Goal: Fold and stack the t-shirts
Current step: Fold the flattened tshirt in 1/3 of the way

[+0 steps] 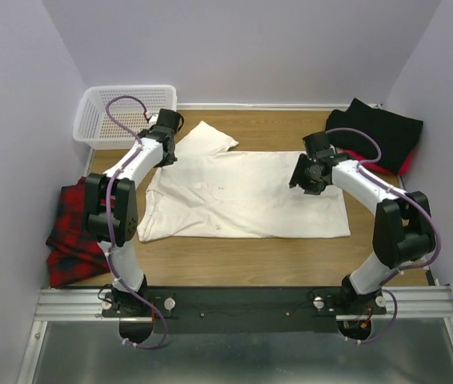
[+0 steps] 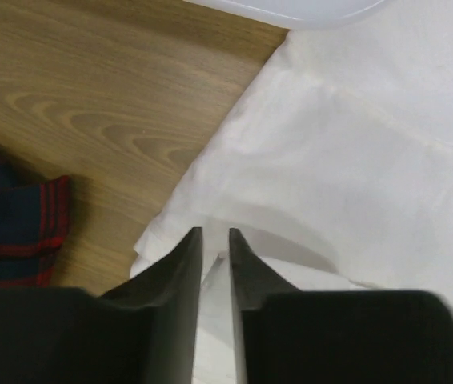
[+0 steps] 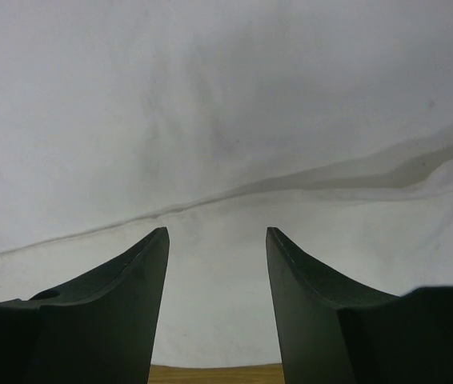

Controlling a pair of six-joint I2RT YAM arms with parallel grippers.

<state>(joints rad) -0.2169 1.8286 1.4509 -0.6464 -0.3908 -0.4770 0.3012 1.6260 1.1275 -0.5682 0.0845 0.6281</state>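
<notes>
Cream-white t-shirt (image 1: 246, 196) lies spread flat and lightly wrinkled across the middle of the table (image 1: 234, 252), turned sideways: shoulders and both short sleeves at the left, straight hem at the right. Far sleeve splays out toward the back-left; the near sleeve lies at the front-left corner of the body. Black t-shirt (image 1: 378, 132) is bunched in the far-right corner, lying on top of the red t-shirt (image 1: 405, 164), which shows only along its near-right edge.

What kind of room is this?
Probably a robot lab's test booth, not a home: plain walls boxing in a wooden table, two arms bolted to a metal rail, and a cream t-shirt spread out for practice.
</notes>
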